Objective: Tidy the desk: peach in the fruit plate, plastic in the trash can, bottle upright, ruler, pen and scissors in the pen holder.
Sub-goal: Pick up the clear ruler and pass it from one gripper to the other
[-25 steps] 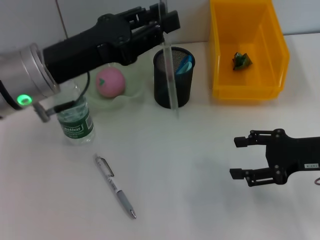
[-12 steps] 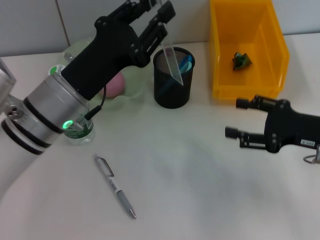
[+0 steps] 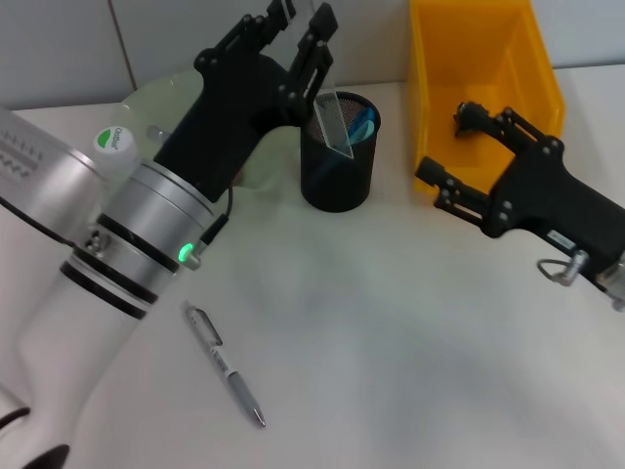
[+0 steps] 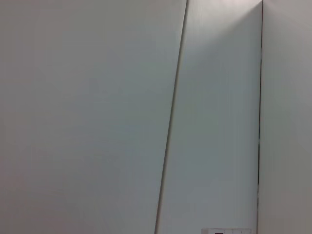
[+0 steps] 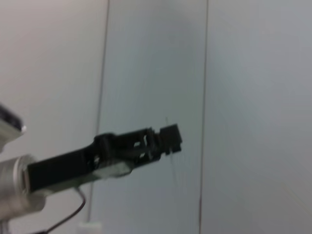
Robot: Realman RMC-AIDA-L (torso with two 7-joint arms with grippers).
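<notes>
At about seven o'clock, nearest the robot, the pen (image 3: pixel 225 364) is lying flat on the white desk (image 3: pixel 391 342), untouched and well apart from both arms. It is the one item plainly waiting to be picked up.

Further out at eleven o'clock, the left arm is reaching up and over the fruit plate (image 3: pixel 161 93), hiding the peach and all but the cap of the bottle (image 3: pixel 115 143). The left gripper (image 3: pixel 303 34) is hanging above the pen holder (image 3: pixel 338 151) at twelve o'clock with the clear ruler held between its fingers. The clear ruler (image 3: pixel 333 122) is hanging down over the holder with the blue scissors handles (image 3: pixel 362 122).

The main risk, as I judge it, is the tilted ruler: if the left arm sweeps low while pulling away, the ruler's lower end could be catching the holder and tipping it. The forearm could also be knocking the bottle over.

At two o'clock the right gripper (image 3: pixel 457 147) is angling upward with its fingers parted and empty, just beside the front wall of the yellow trash can (image 3: pixel 430 98), which is holding the plastic scrap (image 3: pixel 472 117). A careless swing could be shoving that can.
</notes>
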